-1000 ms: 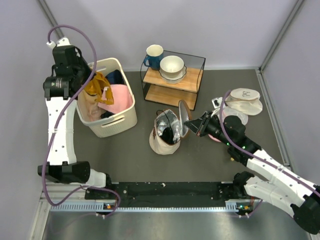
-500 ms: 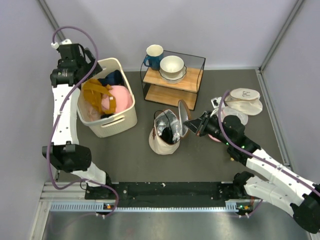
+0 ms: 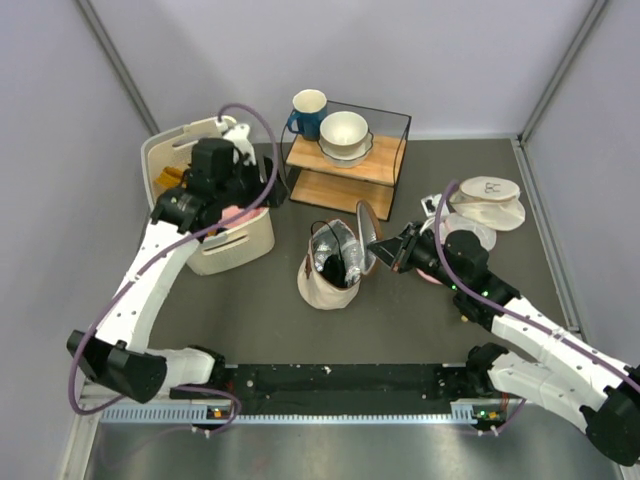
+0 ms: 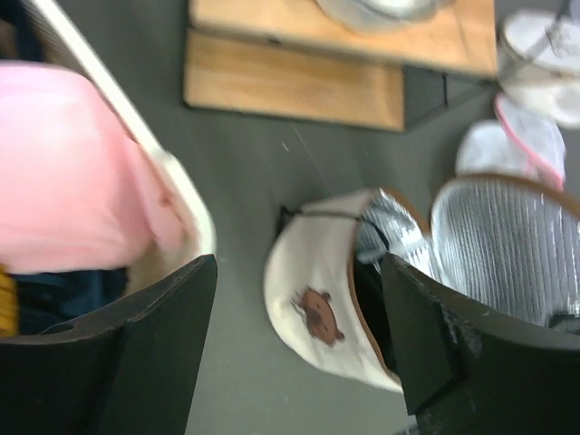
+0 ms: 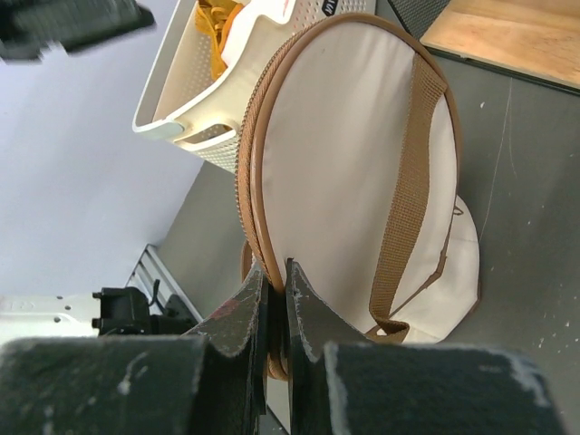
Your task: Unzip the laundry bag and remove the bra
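The cream laundry bag (image 3: 325,288) stands unzipped mid-table, its silver lining and dark inside showing. Its round lid (image 5: 353,163) with a brown strap is tipped up. My right gripper (image 3: 388,250) is shut on the lid's brown rim (image 5: 276,272). My left gripper (image 3: 252,195) hangs open and empty above the basket's right edge. In the left wrist view the bag's bear mark (image 4: 317,317) lies between its fingers, far below. A mustard-yellow garment, apparently the bra (image 3: 170,178), lies in the basket, mostly hidden by the left arm; a bit of it shows in the right wrist view (image 5: 222,18).
The cream plastic basket (image 3: 235,245) at back left holds pink cloth (image 4: 72,163) and dark clothes. A wire-and-wood shelf (image 3: 345,170) behind the bag carries a blue mug (image 3: 307,108) and a white bowl (image 3: 344,130). White mesh pouches (image 3: 487,200) lie to the right.
My left gripper opened and let the yellow garment drop into the basket, then swung from the basket's left side over to its right edge, towards the bag. The right arm held still.
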Action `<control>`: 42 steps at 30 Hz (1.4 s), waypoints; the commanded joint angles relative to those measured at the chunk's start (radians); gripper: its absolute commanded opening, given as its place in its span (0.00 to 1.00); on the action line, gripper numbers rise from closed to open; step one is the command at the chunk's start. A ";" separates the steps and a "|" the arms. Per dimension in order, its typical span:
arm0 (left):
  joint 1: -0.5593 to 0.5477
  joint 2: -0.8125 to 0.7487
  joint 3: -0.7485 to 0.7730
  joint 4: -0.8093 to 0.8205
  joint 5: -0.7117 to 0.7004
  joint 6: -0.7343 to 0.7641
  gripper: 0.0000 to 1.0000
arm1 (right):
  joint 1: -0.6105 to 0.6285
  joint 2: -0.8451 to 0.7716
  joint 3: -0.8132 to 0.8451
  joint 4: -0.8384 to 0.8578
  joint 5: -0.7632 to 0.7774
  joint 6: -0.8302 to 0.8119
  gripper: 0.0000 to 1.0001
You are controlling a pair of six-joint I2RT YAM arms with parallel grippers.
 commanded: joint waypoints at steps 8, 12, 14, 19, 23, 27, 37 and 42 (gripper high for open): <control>-0.271 -0.055 -0.281 0.215 0.174 -0.130 0.68 | -0.010 -0.010 0.011 -0.033 0.005 -0.040 0.00; -0.350 -0.002 -0.254 0.218 0.130 -0.150 0.61 | -0.010 -0.027 0.006 -0.043 0.015 -0.045 0.00; -0.393 0.021 -0.241 0.240 0.118 -0.169 0.61 | -0.010 -0.032 0.004 -0.048 0.018 -0.045 0.00; -0.413 0.124 -0.269 0.280 0.133 -0.206 0.57 | -0.012 -0.065 0.000 -0.074 0.043 -0.051 0.00; -0.413 0.187 -0.292 0.188 0.072 -0.199 0.56 | -0.010 -0.108 0.001 -0.122 0.067 -0.071 0.00; -0.420 0.175 -0.404 0.244 0.087 -0.212 0.57 | -0.010 -0.122 -0.009 -0.139 0.072 -0.077 0.00; -0.465 0.257 -0.505 0.327 0.041 -0.244 0.75 | -0.012 -0.098 -0.019 -0.117 0.057 -0.069 0.00; -0.482 0.362 -0.516 0.375 -0.011 -0.270 0.69 | -0.012 -0.090 -0.008 -0.109 0.058 -0.074 0.00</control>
